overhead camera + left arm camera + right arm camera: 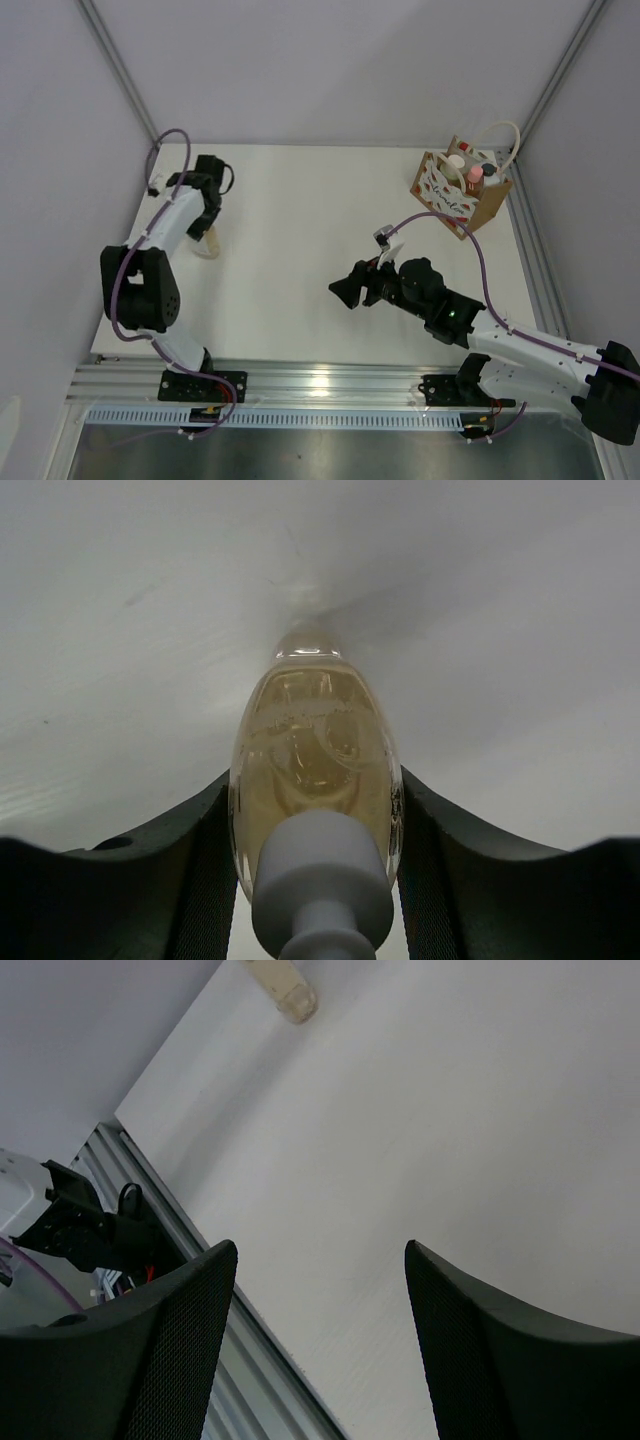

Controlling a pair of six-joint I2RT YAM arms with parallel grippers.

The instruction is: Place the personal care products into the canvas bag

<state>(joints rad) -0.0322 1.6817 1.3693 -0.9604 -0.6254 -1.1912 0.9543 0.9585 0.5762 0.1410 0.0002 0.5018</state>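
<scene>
My left gripper [207, 222] is shut on the squat amber flask [315, 750], its white cap [322, 880] toward the camera. The fingers [190, 865] press both of its sides. The flask [210, 242] is at the table's left side, its base at or just above the surface. It also shows in the right wrist view [285, 988]. The canvas bag [445, 195] stands at the far right corner with three bottles in it: a white-capped one [456, 162], the orange one with pink cap [473, 178], and a black cap [487, 168]. My right gripper [345, 292] is open and empty over the table's middle.
White enclosure walls surround the table. The bag's rope handle [500, 135] arches up at the back right. An aluminium rail [330, 380] runs along the near edge and shows in the right wrist view [150, 1230]. A purple cable [480, 260] loops over the right arm.
</scene>
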